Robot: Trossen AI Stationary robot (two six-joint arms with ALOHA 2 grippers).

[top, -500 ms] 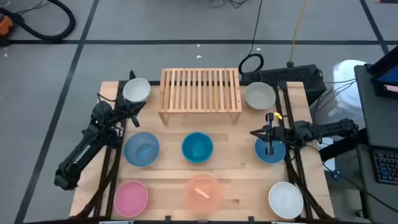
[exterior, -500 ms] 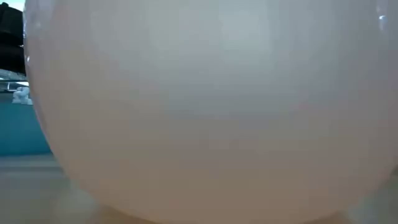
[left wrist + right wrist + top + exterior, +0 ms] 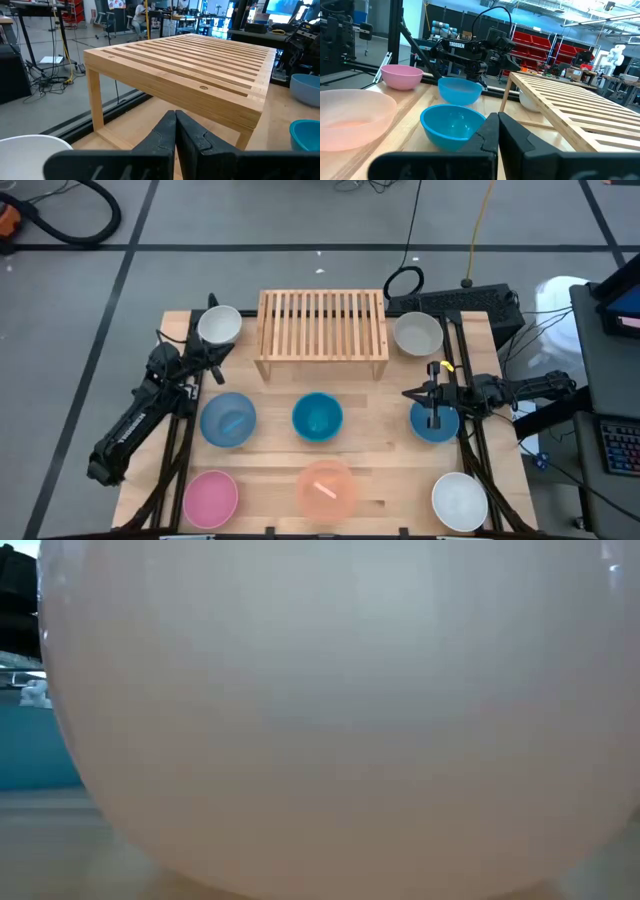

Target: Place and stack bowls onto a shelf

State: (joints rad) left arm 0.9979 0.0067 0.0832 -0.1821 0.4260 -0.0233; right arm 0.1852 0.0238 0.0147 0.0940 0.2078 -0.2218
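The slatted light-wood shelf (image 3: pixel 322 330) stands on its short legs at the table's far middle. Bowls sit upright on the tabletop: white (image 3: pixel 219 325) and white (image 3: pixel 417 333) at the shelf's two ends, light blue (image 3: pixel 228 420), teal (image 3: pixel 318 417), blue (image 3: pixel 435 420), pink (image 3: pixel 211 497), peach (image 3: pixel 326 488) and white (image 3: pixel 459 500). My left gripper (image 3: pixel 220 354) is shut, between the far-left white bowl and the shelf (image 3: pixel 190 60), pointing at the shelf. My right gripper (image 3: pixel 408 393) is shut, just over the blue bowl's far-left rim, pointing left. The peach bowl (image 3: pixel 340 710) fills the low view.
The bowls are spread in rows over the near tabletop, with gaps between them. The shelf's slatted top holds nothing. A black box (image 3: pixel 460 305) and cables lie past the table's far right corner. In the right wrist view, the left arm (image 3: pixel 470 50) shows beyond the light blue bowl (image 3: pixel 460 90).
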